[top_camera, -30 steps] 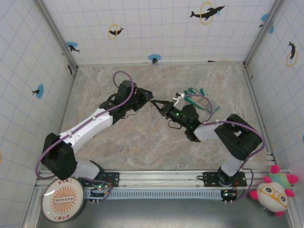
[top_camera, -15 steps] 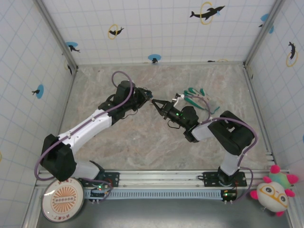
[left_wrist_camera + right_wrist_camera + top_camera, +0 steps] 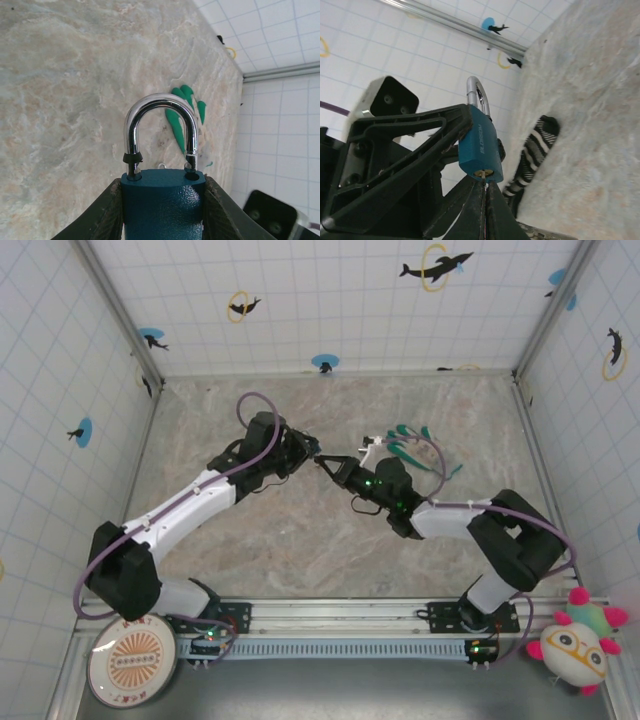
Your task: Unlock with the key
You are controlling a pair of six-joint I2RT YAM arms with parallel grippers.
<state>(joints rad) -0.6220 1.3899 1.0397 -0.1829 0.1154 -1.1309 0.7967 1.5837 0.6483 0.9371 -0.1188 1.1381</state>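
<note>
So, L gripper (image 3: 162, 184) fingers are clamped on the blue padlock (image 3: 162, 212), one on each side of the body, shackle sticking up beyond the tips. R gripper (image 3: 484, 192) fingers are pressed together on the key (image 3: 483, 181), seen edge-on betw. them. Its tip pokes past them to the keyhole in the padlock's underside. Can't tell how deep it sits.

The middle of the bench (image 3: 330, 550) is blocked: the left jaws, clamped on the blue padlock (image 3: 162, 200), meet the right jaws, pinching the key (image 3: 483, 186), tip to tip. From there the left arm (image 3: 190, 502) slants to 7 o'clock and the right arm (image 3: 440, 516) to 4. A green fingered piece (image 3: 408, 447) lies at 2. The bench is bare at 12 and 6.
</note>
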